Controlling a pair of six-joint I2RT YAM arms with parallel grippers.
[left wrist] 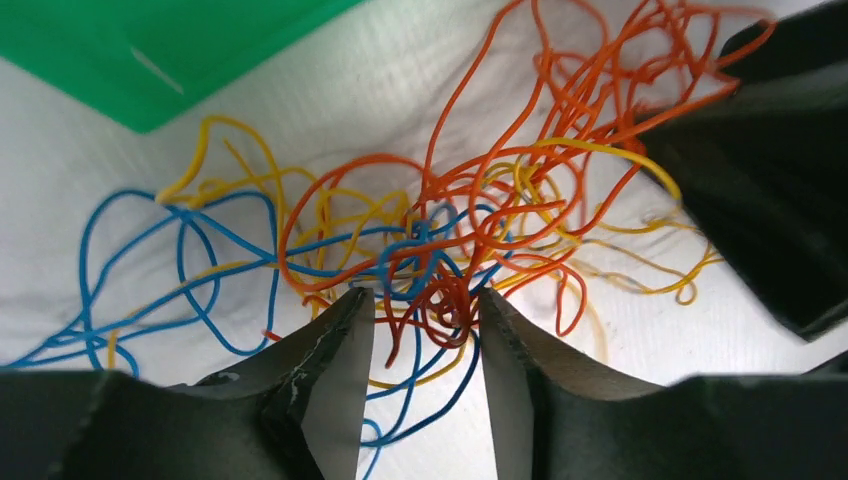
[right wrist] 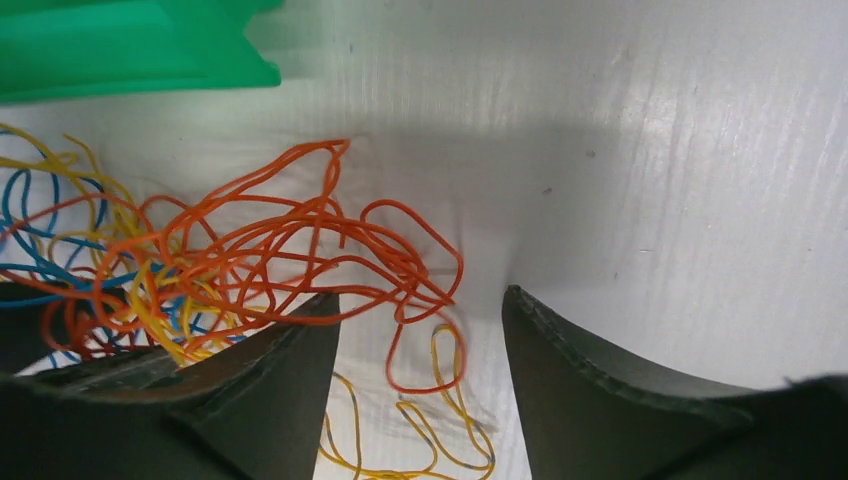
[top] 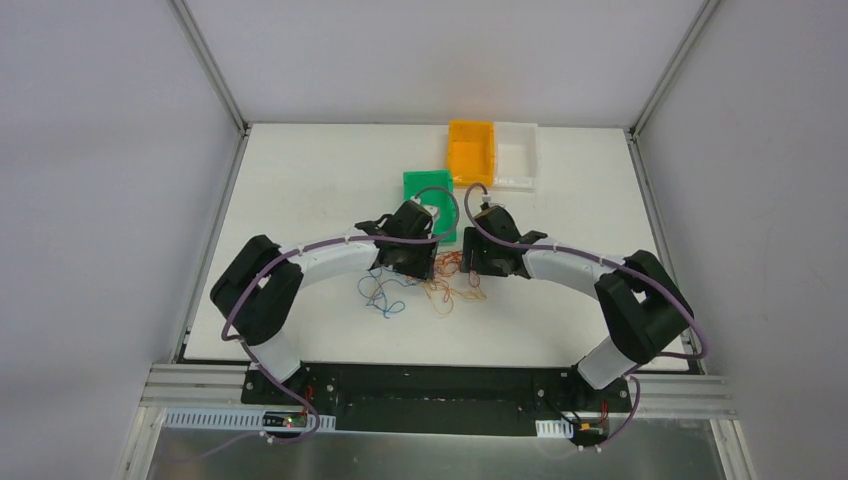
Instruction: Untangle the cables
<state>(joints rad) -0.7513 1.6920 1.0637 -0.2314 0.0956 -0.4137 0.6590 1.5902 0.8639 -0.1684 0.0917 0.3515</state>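
Since cables (top: 430, 285) look limp, springy, I want one outer loop.
Left jaws half-open astride the knot (left wrist: 432, 262); right jaws wide.

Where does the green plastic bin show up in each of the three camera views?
Top external: the green plastic bin sits just above centre, left of the orange plastic bin.
Left wrist: top left corner, cut off by the frame.
Right wrist: top left corner, also cut off.
Shared landmark: the tangle of thin orange wires, below the green bin in every view.
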